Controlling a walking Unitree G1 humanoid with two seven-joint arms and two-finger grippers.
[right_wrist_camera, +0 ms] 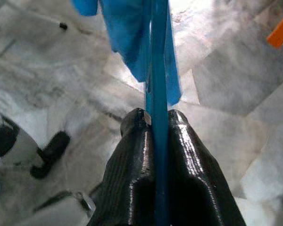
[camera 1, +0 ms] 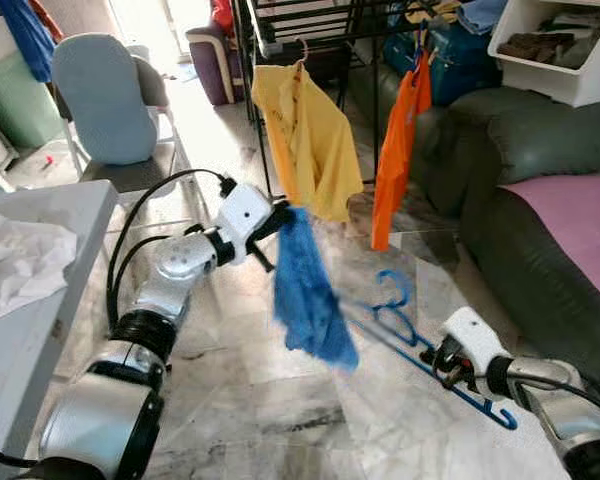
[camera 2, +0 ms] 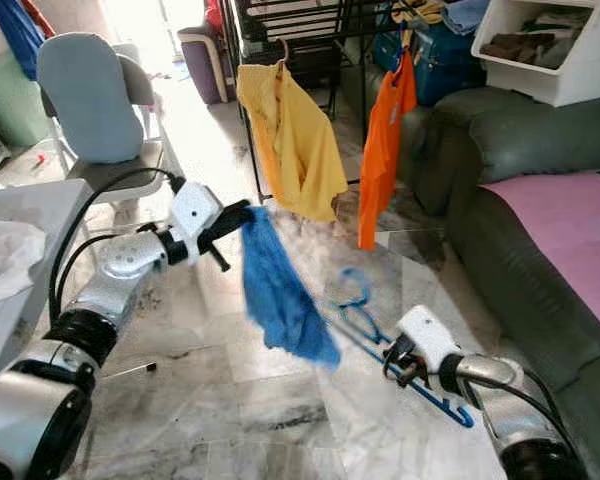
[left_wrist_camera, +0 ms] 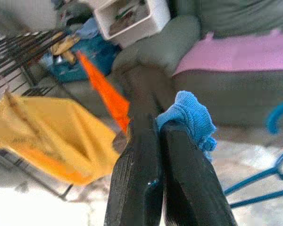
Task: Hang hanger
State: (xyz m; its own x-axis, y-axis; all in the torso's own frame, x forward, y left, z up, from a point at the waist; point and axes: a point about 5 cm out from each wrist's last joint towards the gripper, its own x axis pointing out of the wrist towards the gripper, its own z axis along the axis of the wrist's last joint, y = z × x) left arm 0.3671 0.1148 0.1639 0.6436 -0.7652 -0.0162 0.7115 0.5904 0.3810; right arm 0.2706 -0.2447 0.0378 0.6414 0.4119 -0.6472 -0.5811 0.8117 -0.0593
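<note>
Left gripper (camera 1: 285,222) pinches soft blue cloth (camera 1: 308,295) (terry-like, crumpled) mid-frame; right gripper (camera 1: 432,357) clamps thin blue plastic hanger (camera 1: 395,325), lower right, above the marble floor (camera 1: 280,400).

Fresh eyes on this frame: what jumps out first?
The blue cloth dangling mid-frame from the shut left pincer. Lower right, the right pincer clamps a blue hanger. Behind them, a yellow shirt and an orange garment hang from the dark rack.
</note>
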